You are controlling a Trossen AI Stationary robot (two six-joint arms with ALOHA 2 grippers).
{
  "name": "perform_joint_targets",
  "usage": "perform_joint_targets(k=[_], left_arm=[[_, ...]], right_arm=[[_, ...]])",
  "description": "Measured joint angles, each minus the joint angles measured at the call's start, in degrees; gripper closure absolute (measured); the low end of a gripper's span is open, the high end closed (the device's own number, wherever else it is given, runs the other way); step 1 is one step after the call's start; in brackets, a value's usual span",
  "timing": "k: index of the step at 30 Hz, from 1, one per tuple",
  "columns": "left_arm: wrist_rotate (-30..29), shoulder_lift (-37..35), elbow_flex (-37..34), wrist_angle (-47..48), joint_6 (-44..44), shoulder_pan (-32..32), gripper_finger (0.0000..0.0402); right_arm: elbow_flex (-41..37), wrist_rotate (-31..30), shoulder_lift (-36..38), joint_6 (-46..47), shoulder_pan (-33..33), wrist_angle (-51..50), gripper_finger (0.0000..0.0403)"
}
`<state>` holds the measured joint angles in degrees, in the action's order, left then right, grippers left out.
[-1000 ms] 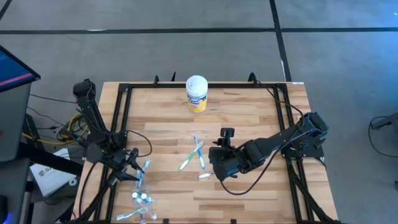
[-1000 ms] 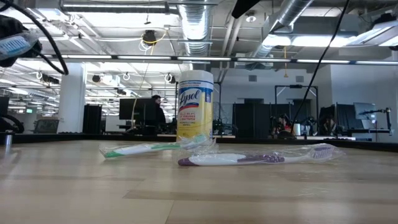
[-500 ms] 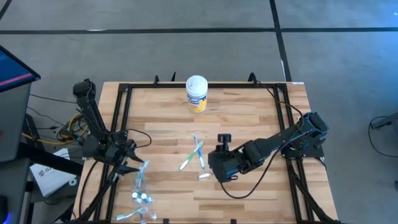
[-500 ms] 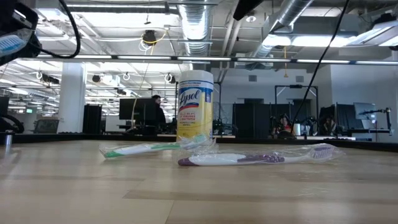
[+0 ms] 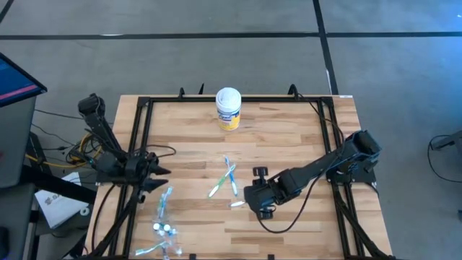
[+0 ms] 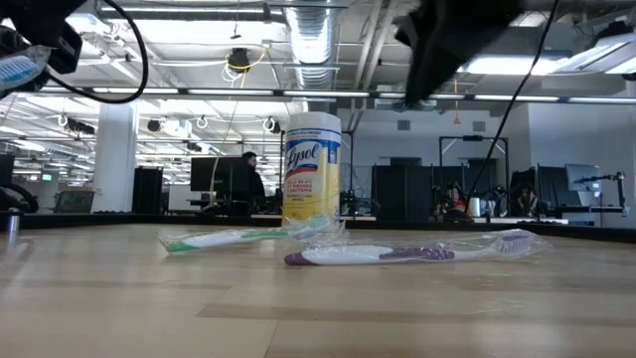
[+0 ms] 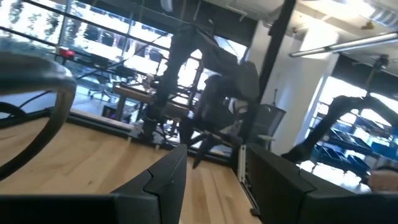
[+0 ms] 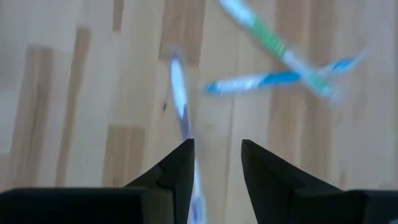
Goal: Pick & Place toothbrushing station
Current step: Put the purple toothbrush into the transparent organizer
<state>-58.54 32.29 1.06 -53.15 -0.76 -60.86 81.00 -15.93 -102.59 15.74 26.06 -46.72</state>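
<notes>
"Right wrist view first: what is seen at the right gripper (image 8: 215,152)?"

"Its two dark fingers (image 8: 177,165) are held a narrow way apart and nothing is gripped. A white and purple toothbrush (image 8: 178,93) is seen lying on the table (image 8: 74,93) below, its handle running into the gap between them; whether it is touched cannot be told. Just beyond, a blue toothbrush (image 8: 267,81) is crossed by a green toothbrush (image 8: 273,43)."

"And the left gripper (image 7: 213,154)?"

"It is held above the table's left edge, fingers part open, nothing between them."

"Where is the rest of the set?"

"From above, a heap of wrapped toothbrushes (image 5: 165,201) is seen near the front left corner, close by the left gripper. The three loose ones are found mid-table. A wipes canister (image 5: 228,108) is stood upright at the far edge."
</notes>
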Motion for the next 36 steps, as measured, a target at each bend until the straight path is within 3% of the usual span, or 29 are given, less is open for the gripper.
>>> perform_joint_targets(k=[5, 12, 18, 36], left_arm=[[1.1, 0.1, 0.0, -0.3, -1.2, 3.9, 0.0242], [8.9, 0.1, 0.0, -1.0, -1.3, 9.9, 0.0247], [9.6, 0.1, 0.0, -1.4, -2.9, 13.4, 0.0248], [19.5, 3.9, 0.1, -1.8, -9.2, 22.9, 0.0248]], right_arm=[[-4.0, 1.7, 0.0, 3.8, -0.1, -0.2, 0.028], [-8.3, 5.6, 0.0, 4.9, -0.3, 3.5, 0.028], [-10.4, 5.6, 0.0, 4.9, -0.3, 4.9, 0.028], [-16.3, 7.3, 0.0, 4.9, -0.7, 12.9, 0.0276]])
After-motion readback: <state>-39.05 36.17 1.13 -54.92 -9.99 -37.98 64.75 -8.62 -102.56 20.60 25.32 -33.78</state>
